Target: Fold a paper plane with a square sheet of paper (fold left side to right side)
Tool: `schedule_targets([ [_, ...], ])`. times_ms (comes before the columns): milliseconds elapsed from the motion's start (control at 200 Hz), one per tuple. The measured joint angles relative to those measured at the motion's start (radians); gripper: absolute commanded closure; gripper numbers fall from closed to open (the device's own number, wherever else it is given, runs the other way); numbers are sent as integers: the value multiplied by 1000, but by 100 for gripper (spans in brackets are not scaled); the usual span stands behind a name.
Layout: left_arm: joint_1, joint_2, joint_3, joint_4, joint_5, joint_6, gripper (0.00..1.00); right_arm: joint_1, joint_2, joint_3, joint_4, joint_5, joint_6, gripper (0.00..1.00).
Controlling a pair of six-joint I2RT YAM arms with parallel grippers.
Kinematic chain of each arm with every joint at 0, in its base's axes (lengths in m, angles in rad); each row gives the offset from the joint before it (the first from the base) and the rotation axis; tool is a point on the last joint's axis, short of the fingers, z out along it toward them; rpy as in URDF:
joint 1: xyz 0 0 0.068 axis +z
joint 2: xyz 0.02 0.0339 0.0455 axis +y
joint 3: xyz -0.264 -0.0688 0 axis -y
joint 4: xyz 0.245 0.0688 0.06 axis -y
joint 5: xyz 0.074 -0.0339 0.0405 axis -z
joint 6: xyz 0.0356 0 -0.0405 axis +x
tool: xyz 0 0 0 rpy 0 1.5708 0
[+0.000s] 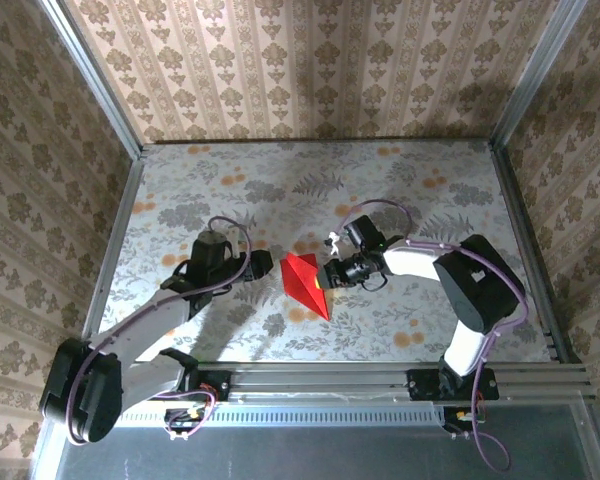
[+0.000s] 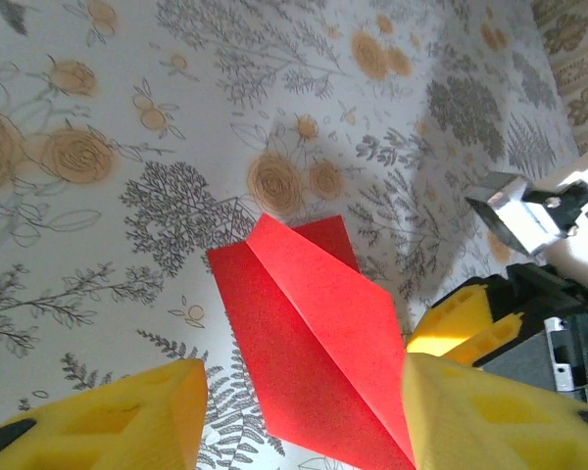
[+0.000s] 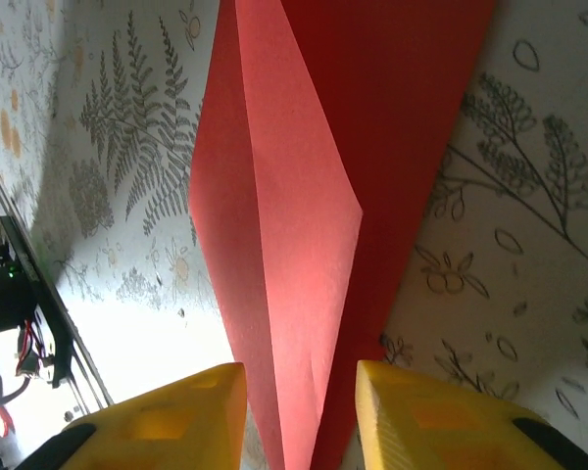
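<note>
Red paper plane lies creased into a pointed shape on the desk btwn both arms, but folding looks only partly done, w/ left pincer parted wide, right pincer parted narrower, neither clamping it.

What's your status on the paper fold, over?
Left hand open, right hand open, both straddling the red paper. Paper folded to a pointed shape, on the table between the arms. No obstruction seen.
</note>
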Motion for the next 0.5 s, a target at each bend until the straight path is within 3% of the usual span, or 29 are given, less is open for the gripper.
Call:
schedule_targets([
  [115,8,-19,0,0,-3,-1,44,0,30,6,23,-12,2,74],
  [275,8,-41,-1,1,2,-2,42,0,37,6,43,-18,2,95],
  [500,53,-123,-41,76,43,-32,32,-15,-63,-53,90,-13,7,100],
])
